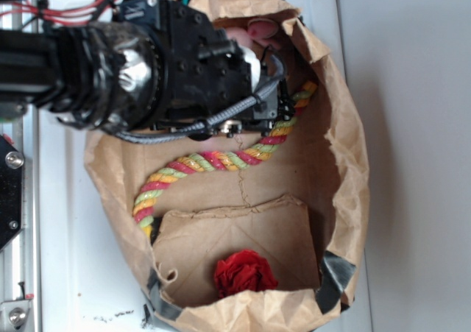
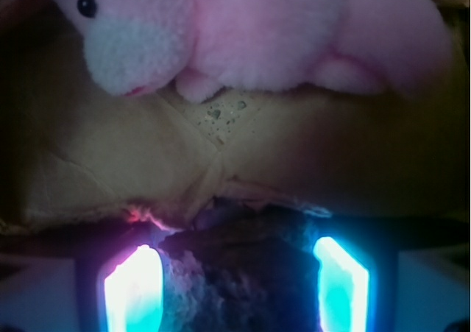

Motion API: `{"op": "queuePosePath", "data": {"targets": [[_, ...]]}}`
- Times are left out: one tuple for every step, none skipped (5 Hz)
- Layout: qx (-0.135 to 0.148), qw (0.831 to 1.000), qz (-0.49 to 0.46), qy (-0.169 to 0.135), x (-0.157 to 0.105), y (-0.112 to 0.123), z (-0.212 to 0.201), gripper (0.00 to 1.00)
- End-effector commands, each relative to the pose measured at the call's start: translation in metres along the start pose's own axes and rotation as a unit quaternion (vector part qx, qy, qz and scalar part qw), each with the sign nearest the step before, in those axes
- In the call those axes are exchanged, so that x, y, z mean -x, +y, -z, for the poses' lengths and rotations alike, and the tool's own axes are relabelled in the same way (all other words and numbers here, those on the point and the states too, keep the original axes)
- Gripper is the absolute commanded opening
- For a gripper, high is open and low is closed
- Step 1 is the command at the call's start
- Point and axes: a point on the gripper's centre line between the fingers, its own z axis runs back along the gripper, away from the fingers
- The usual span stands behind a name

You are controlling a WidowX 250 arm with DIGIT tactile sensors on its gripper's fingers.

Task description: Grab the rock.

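The arm reaches in from the left, wrist far down in the bag. The gripper (image 2: 235, 284) has its glowing fingers (image 2: 134, 288) spread, rock between them.

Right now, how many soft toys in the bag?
1 plush: the pink plush animal at the bag's far end, just beyond the gripper, which straddles the rock. The arm may hide others.
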Motion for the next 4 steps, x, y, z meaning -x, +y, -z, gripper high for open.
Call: {"op": "queuePosePath", "data": {"targets": [[0.086, 0.99, 0.111, 0.016, -0.007, -0.01, -0.038, 0.0], [0.109, 0.971, 0.213, 0.003, -0.005, -0.009, -0.058, 0.0], [0.118, 0.959, 0.258, 0.003, -0.004, -0.011, -0.076, 0.0], [0.102, 0.962, 0.253, 0.007, -0.003, -0.009, -0.094, 0.0]]}}
